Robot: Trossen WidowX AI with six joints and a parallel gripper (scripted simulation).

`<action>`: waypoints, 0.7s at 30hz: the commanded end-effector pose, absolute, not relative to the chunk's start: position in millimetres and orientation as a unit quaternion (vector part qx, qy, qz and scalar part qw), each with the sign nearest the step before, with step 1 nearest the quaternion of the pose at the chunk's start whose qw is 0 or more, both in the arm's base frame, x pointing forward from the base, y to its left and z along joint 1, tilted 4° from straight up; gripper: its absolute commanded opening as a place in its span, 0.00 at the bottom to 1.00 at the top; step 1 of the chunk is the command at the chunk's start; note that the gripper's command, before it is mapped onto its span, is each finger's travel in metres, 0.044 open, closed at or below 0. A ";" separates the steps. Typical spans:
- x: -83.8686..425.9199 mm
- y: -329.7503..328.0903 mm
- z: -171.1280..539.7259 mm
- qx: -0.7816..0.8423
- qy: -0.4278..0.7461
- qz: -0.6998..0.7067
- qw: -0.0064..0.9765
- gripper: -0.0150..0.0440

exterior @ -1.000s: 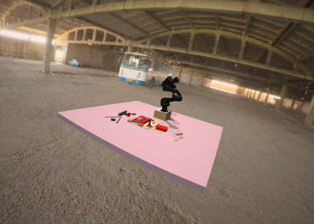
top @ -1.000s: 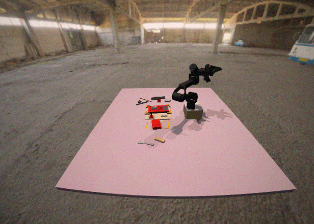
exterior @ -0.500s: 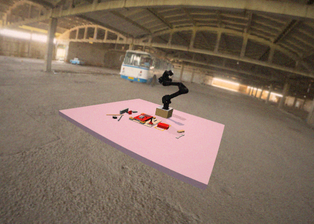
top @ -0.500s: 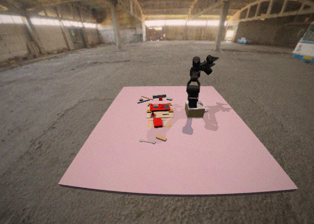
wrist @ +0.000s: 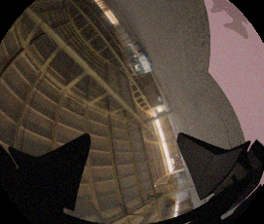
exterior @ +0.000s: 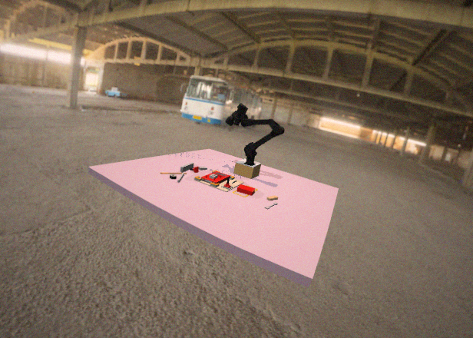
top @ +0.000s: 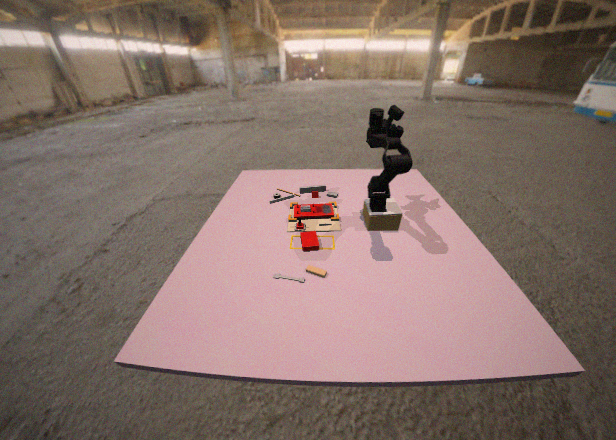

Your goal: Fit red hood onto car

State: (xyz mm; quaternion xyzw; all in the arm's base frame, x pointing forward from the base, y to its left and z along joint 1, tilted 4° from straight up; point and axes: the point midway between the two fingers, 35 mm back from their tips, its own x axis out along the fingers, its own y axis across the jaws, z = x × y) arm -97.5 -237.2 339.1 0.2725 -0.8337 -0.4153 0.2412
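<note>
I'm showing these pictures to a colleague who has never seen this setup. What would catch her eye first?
Probably the black arm rearing up from its box base, its open gripper raised high and holding nothing. Next, the red hood lying inside a yellow outline on the pink table, just in front of the red car chassis in its jig.

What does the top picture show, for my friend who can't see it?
A black robot arm stands raised on a box on a pink table, its open gripper high up and holding nothing. To the left, the red hood lies on the table in front of the car chassis.
</note>
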 end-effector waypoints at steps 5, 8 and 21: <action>-40.3 -279.1 326.5 0.381 -0.759 -0.443 0.288 1.00; -11.3 -292.3 318.9 0.425 -0.721 -0.452 0.309 1.00; 127.4 -308.2 275.3 0.584 -0.512 -0.488 0.399 1.00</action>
